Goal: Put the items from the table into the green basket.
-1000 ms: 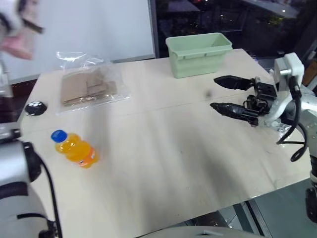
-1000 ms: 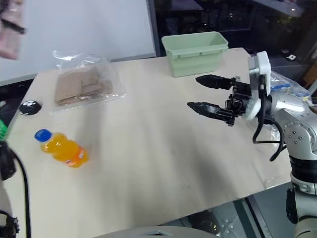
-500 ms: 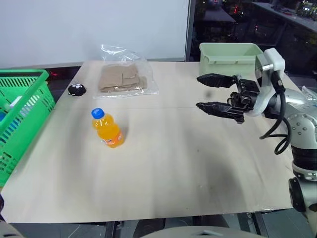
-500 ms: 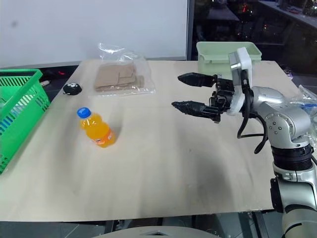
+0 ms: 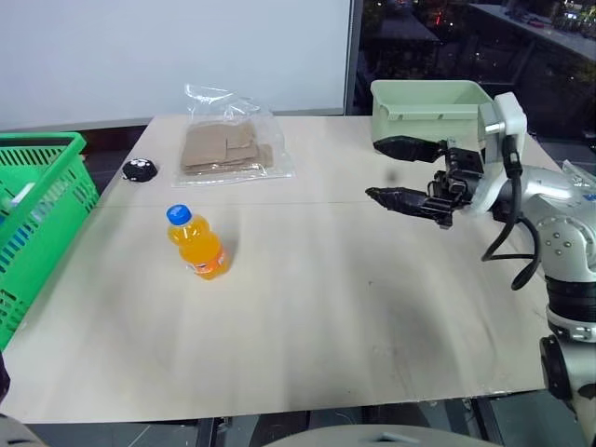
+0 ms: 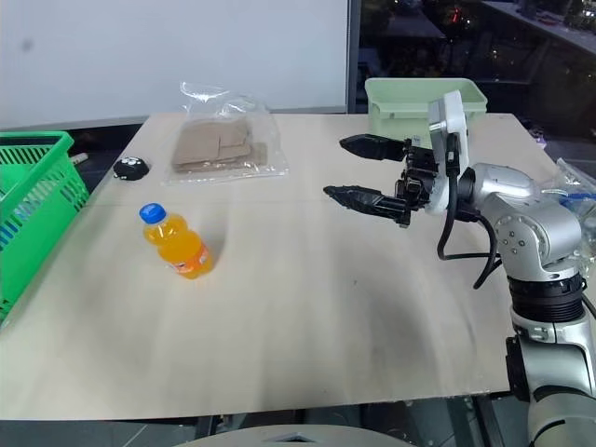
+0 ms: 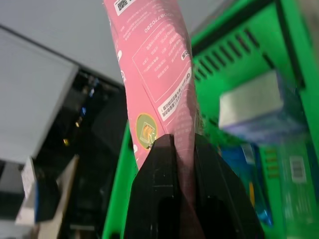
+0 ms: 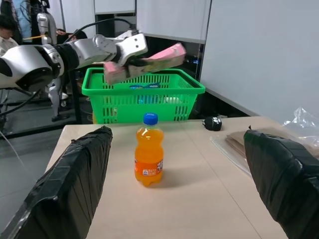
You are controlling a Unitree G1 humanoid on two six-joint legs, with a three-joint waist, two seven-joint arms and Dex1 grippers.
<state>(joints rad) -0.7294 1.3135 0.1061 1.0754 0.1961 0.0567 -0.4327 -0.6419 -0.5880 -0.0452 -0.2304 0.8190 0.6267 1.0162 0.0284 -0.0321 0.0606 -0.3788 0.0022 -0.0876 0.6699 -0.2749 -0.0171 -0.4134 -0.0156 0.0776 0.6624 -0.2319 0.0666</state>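
Left gripper (image 8: 130, 63) pinching the pink carton (image 7: 157, 74) above the green basket (image 8: 142, 94). Right gripper (image 5: 396, 172) hanging spread wide over the table's (image 5: 307, 317) far right corner. Bottle (image 5: 196, 242) standing toward the left edge.

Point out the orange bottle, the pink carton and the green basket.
orange bottle (image 5: 198, 250), left eye view, on its orange body.
pink carton (image 7: 158, 64), left wrist view, on its printed side above the fingers.
green basket (image 8: 142, 90), right wrist view, on its front rim.

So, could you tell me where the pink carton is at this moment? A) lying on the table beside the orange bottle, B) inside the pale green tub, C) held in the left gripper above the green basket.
C: the left gripper pinches the pink carton above the green basket.
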